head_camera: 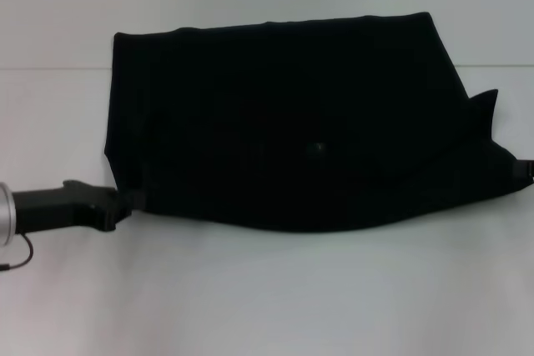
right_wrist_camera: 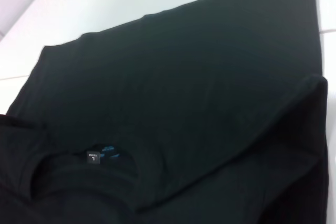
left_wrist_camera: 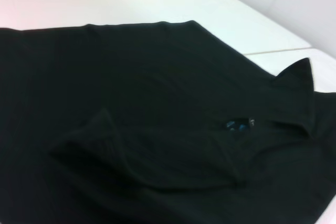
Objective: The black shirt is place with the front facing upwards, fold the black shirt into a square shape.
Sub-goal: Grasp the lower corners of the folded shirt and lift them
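The black shirt (head_camera: 292, 114) lies folded over on the white table (head_camera: 267, 289), with a sleeve tip sticking up at its right side (head_camera: 486, 99). An L shows on its neck label in the right wrist view. Its small neck label (head_camera: 317, 149) faces up, and also shows in the left wrist view (left_wrist_camera: 239, 125) and the right wrist view (right_wrist_camera: 93, 157). My left gripper (head_camera: 127, 203) is at the shirt's near left corner, touching its edge. Only a dark bit of my right gripper (head_camera: 528, 169) shows, at the shirt's right end by the picture edge.
The table's surface stretches in front of the shirt. A seam or edge line (head_camera: 50, 68) runs across the table behind the shirt's left side. A thin cable (head_camera: 21, 258) hangs below the left wrist.
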{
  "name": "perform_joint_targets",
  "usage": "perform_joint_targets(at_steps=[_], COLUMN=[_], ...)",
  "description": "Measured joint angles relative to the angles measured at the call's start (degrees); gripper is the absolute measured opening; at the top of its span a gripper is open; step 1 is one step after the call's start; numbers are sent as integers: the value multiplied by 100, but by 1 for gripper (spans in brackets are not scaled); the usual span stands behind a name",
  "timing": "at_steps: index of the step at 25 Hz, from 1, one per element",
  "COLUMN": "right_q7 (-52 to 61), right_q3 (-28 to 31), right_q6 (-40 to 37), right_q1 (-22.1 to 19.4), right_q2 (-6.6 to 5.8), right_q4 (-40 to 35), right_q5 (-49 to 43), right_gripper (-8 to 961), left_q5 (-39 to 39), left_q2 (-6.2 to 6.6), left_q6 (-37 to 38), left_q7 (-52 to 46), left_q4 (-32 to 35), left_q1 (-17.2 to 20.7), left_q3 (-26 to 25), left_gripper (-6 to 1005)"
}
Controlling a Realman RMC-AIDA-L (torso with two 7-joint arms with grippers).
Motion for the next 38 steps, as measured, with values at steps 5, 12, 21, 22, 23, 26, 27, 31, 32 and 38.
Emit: perform_joint_targets(at_steps=[5, 12, 21, 22, 23, 26, 27, 31, 32, 38], right_q7=[-54, -394, -1016, -1016, -1070, -1187, -1220, -1319, -1340, -1451], right_q3=[149, 508, 1354, 1354, 1439, 1626, 1670, 1766, 1780, 1796], right_q6=[-498, -1295, -2102, -2102, -2167, -2310, -2346, -2463, -2488, -2656], right_q1=[-374, -965, -1665, -1665, -1728, -1886, -1925, -2047, -2076, -2192], right_q2=[105, 423, 586, 586, 586, 586, 586, 586, 586, 587], right_q4=[-329, -837, -998, -998, -989, -980, -980, -974, -972, -963], right_q5=[0, -13, -49, -49, -55, -58, -59, -66, -66, -71], right_gripper=[10, 10, 9, 9, 9, 9, 9, 9, 9, 9], left_q5=[19, 61, 70, 73, 74, 78, 78, 78, 78, 78], left_q2=[69, 164, 289, 296, 299, 302, 301, 270, 265, 241], left_q6=[532, 1198, 1855, 1897, 1939, 2088, 2138, 2239, 2254, 2367], left_q7=[0, 7, 58, 58, 57, 36, 27, 23, 23, 23], left_q4=[8, 16, -47, -52, -55, -58, -63, -114, -126, -142], left_q1=[156, 378, 500, 521, 537, 613, 654, 768, 793, 967], left_q3=[-89, -348, -523, -537, -546, -550, -553, -560, -560, -636], left_gripper=[0, 0, 0, 0, 0, 0, 1, 1, 1, 1])
